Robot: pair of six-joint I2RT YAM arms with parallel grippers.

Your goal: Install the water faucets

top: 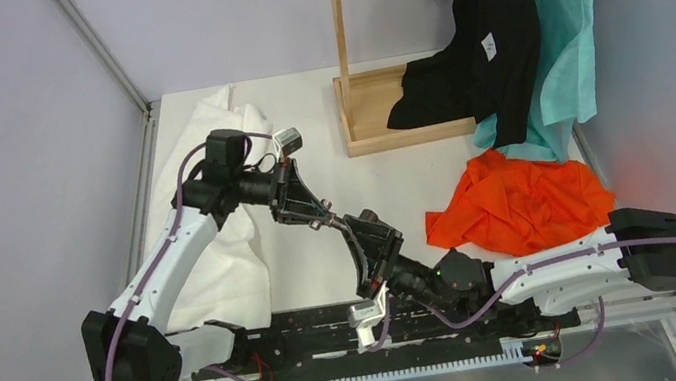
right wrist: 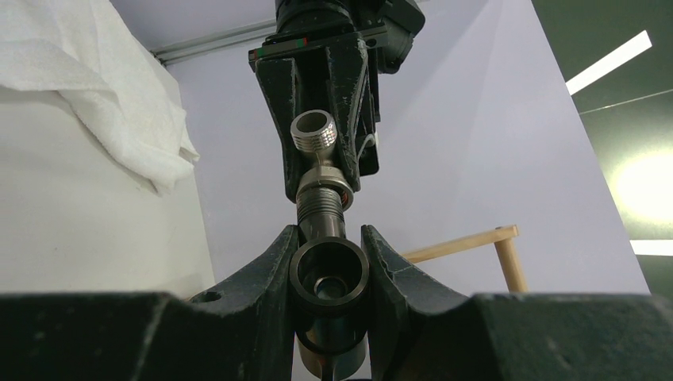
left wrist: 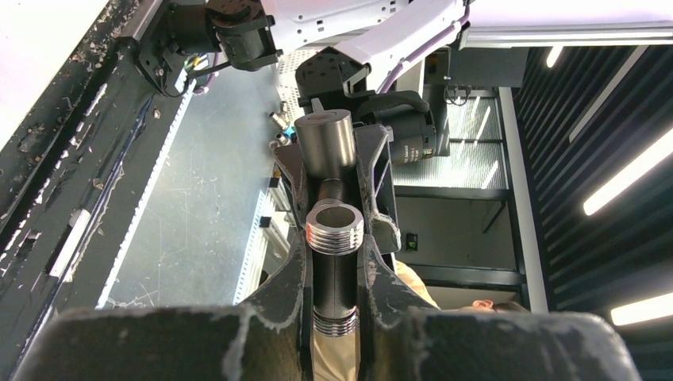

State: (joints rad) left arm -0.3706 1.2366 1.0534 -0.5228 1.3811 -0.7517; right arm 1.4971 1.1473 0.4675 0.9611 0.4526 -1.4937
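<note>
Both grippers meet in mid-air above the table's middle. My left gripper (top: 313,210) (left wrist: 335,238) is shut on a dark T-shaped faucet fitting (left wrist: 335,274) with silver threaded ends. My right gripper (top: 369,238) (right wrist: 328,238) is shut on the other faucet fitting (right wrist: 328,274), dark with an open ring end; its greyish cylindrical end (left wrist: 324,139) shows in the left wrist view. The right fitting's threaded stem (right wrist: 321,198) meets the left fitting end to end, in line. I cannot tell how far it is screwed in. In the top view the fittings are mostly hidden by the fingers.
A white cloth (top: 225,207) lies under the left arm. An orange garment (top: 517,199) lies right of the grippers. A wooden stand (top: 373,114) with black (top: 483,37) and teal (top: 562,25) clothes is at the back. A black rail (top: 336,337) runs along the near edge.
</note>
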